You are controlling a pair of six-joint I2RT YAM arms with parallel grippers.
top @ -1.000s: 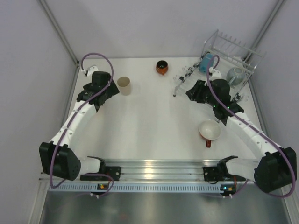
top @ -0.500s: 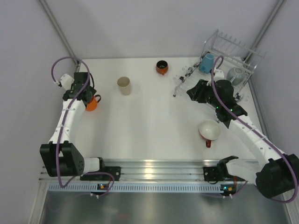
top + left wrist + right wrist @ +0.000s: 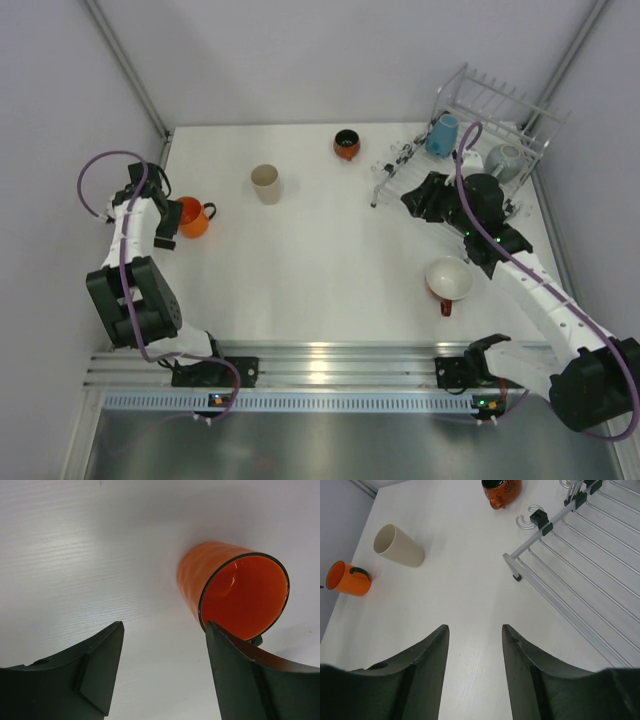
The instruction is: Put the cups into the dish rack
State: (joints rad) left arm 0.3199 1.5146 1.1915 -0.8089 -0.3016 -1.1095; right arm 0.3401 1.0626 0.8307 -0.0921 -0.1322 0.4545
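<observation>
An orange cup [image 3: 235, 590] stands upright, its mouth facing up. That gripper is open with only bare table in the gap; its right finger [image 3: 245, 675] overlaps the cup's rim. From above, the left gripper [image 3: 168, 226] sits just left of the orange cup [image 3: 193, 219]. The beige tumbler [image 3: 265, 183], a dark-and-orange cup [image 3: 346, 143] and a red mug with a white inside [image 3: 449, 279] stand on the table. A light blue cup [image 3: 441, 135] and a grey mug [image 3: 505, 160] sit in the dish rack [image 3: 520, 112]. My right gripper [image 3: 475, 627] hangs open and empty beside the rack's front.
The rack's wire tray [image 3: 580, 565] reaches out towards the table's middle, past the right gripper. Grey walls close in the table on the left, back and right. The left arm's purple cable [image 3: 95, 175] loops out near the left wall.
My left arm has swung back from beside the beige tumbler to the orange cup at the left edge, and its jaws have narrowed somewhat. The right arm has hardly moved.
</observation>
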